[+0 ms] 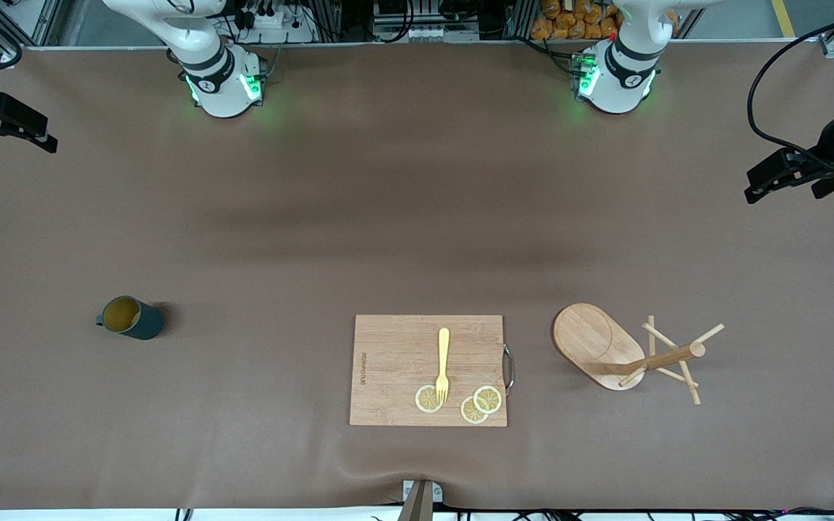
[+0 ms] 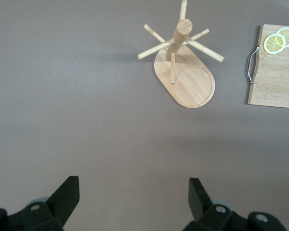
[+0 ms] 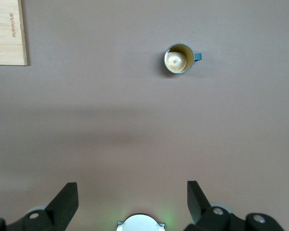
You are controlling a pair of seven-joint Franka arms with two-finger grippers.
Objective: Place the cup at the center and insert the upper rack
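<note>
The dark teal cup (image 1: 129,318) stands upright on the table toward the right arm's end, its yellowish inside showing; it also shows in the right wrist view (image 3: 178,58). The bamboo mug tree, the upper rack (image 1: 627,351), stands on its oval base toward the left arm's end; it also shows in the left wrist view (image 2: 185,72). My left gripper (image 1: 764,181) (image 2: 134,185) is open and empty, high over the table's edge at the left arm's end. My right gripper (image 1: 15,137) (image 3: 132,187) is open and empty, high over the edge at the right arm's end.
A rectangular bamboo cutting board (image 1: 428,370) with a metal handle lies between cup and rack, near the front camera. On it lie a yellow fork (image 1: 443,364) and three lemon slices (image 1: 475,405). The brown cloth (image 1: 417,217) covers the table.
</note>
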